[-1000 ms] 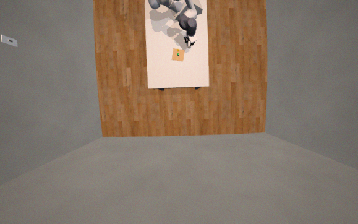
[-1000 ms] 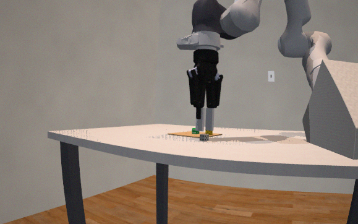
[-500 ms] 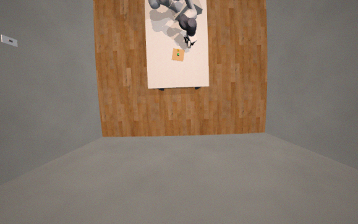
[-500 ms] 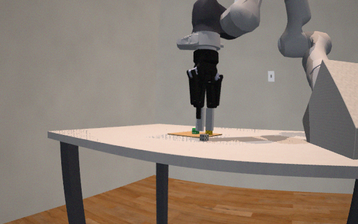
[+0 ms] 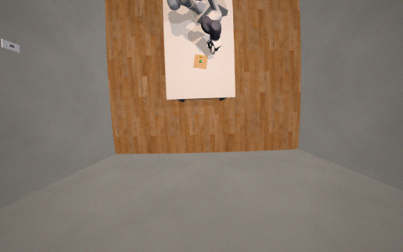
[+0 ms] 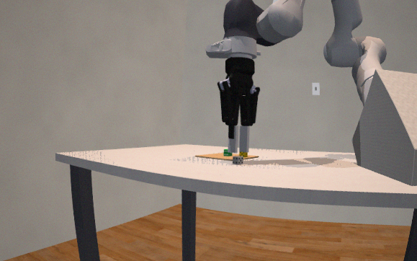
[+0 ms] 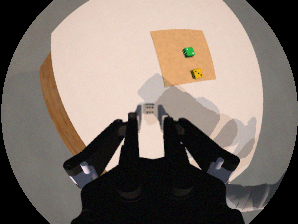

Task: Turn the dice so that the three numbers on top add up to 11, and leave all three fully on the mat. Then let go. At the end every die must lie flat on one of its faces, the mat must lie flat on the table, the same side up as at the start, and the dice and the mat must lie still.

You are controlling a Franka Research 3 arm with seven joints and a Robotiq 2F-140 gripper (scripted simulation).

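An orange mat (image 7: 182,56) lies flat on the white table. A green die (image 7: 189,51) and a yellow die (image 7: 197,74) rest on it. A white die (image 6: 238,159) lies on the bare table just off the mat's edge. In the wrist view it (image 7: 149,111) shows just beyond my fingertips. My gripper (image 6: 238,149) points straight down over the white die, with its tips a little above it. The fingers stand narrowly open, a bit wider than the die, and hold nothing. The pips on the dice are small but visible.
The robot's large grey base (image 6: 395,130) stands on the table to the right in the side view. The table's edge (image 7: 56,106) runs to the left of my gripper in the wrist view.
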